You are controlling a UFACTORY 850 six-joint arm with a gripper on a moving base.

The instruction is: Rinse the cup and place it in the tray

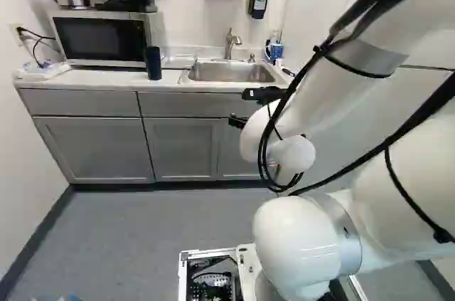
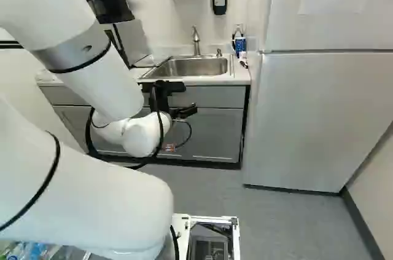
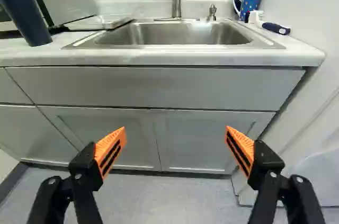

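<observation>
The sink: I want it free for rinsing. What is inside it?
In the sink, the far wall shows as bare metal, and nothing stands up into view. The near bottom is hidden by the front rim, so anything lying low there cannot be seen.

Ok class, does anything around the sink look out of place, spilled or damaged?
Nothing stands out: the dark tumbler and the patterned mug stand upright on the countertop, and no spill or damage shows.

Hand [image 2: 191, 98] spread wide, sink [image 3: 169, 33] ahead, dark cup [image 3: 26, 15]
</observation>
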